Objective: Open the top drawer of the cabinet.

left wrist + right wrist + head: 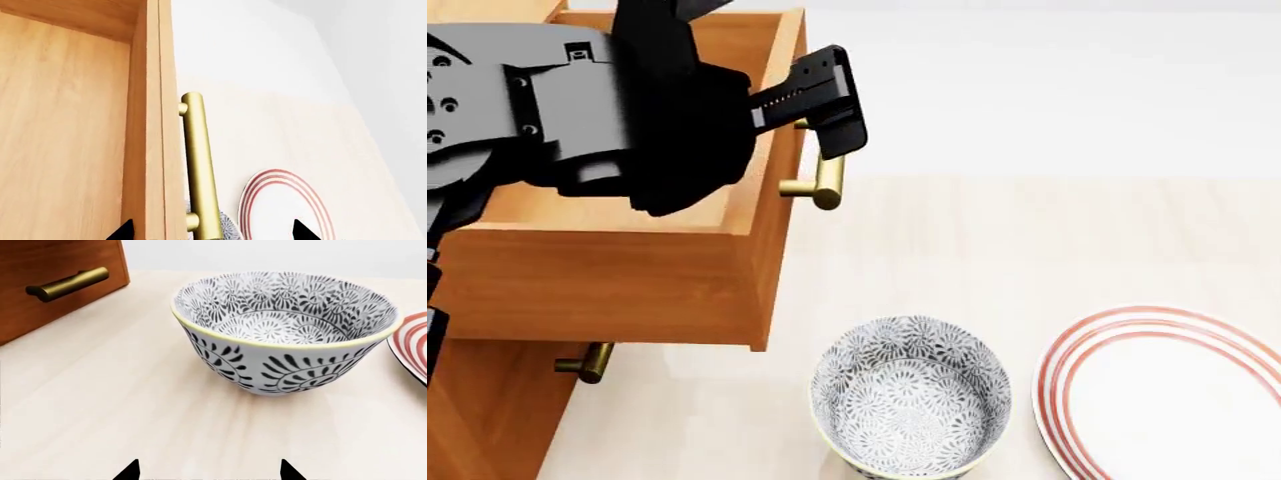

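Left wrist view: the left gripper (212, 231) is straddling the top drawer (67, 125) front and its brass handle (200, 170), jaws apart.

Head view: the drawer is standing pulled out of the cabinet (481, 400), above the bowl (912, 395).

Right wrist view: the right gripper (210, 471) is hovering over the counter (100, 405), jaws apart.

- The orange-brown wooden top drawer (627, 270) stood pulled well out of the cabinet, its lighter wood interior exposed.
- Its cylindrical brass bar handle (823, 180) projected from the front panel.
- The tall orange-brown wooden cabinet (481, 410) stood below, one lower drawer shut.
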Motion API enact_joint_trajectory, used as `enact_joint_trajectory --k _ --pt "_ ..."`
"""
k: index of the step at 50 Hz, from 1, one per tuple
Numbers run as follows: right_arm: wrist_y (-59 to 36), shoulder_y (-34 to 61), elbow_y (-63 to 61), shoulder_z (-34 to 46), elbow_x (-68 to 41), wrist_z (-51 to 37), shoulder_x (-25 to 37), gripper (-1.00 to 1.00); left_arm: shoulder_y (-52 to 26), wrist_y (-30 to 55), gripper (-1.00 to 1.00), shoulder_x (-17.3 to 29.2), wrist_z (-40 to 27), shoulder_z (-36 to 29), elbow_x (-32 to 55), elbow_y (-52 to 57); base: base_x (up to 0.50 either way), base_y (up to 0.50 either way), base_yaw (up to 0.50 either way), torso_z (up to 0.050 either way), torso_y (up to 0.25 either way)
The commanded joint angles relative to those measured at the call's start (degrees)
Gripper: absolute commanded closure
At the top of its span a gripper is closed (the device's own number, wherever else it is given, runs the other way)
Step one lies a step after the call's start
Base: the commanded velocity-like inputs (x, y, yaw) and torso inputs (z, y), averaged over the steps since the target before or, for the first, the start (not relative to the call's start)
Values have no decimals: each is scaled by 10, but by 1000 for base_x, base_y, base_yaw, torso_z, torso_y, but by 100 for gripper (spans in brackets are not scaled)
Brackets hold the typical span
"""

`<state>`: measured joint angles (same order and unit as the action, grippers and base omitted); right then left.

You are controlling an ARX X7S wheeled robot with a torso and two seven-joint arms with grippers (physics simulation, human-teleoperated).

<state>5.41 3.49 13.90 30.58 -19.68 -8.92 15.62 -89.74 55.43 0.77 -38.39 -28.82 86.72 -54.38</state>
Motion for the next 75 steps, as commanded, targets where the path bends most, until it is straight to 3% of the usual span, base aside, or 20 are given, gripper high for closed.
enact_joint_trajectory --k 1,19,31,35,41,47,53,75 --pt "2 -1 2 3 -1 2 2 -100 8 -45 -100 -6 26 -85 113 44 0 0 0 0 0" --pt "6 2 10 8 -2 6 3 -100 -5 -114 -100 -6 41 -232 241 124 1 -2 -4 0 0" --pt "4 1 10 13 -2 8 4 -100 -8 -155 -100 -1 23 -266 289 217 0 -3 -6 0 0" --pt "7 4 18 13 -3 11 3 -100 5 -192 -100 21 10 -264 260 288 0 -4 -6 0 0" --pt "1 5 16 14 -5 7 3 -100 1 -213 -100 83 -42 -301 145 451 0 -4 -6 0 0" --pt "-1 8 18 13 -5 5 2 -100 14 -208 -100 114 -110 -294 176 529 0 -4 -6 0 0" --pt "-1 10 20 13 -7 4 2 -100 27 -209 -100 132 -135 -289 189 575 0 -2 -3 0 2" --pt "-1 11 26 18 -10 5 2 -100 91 -225 -100 209 -204 -301 112 783 0 0 0 0 0"
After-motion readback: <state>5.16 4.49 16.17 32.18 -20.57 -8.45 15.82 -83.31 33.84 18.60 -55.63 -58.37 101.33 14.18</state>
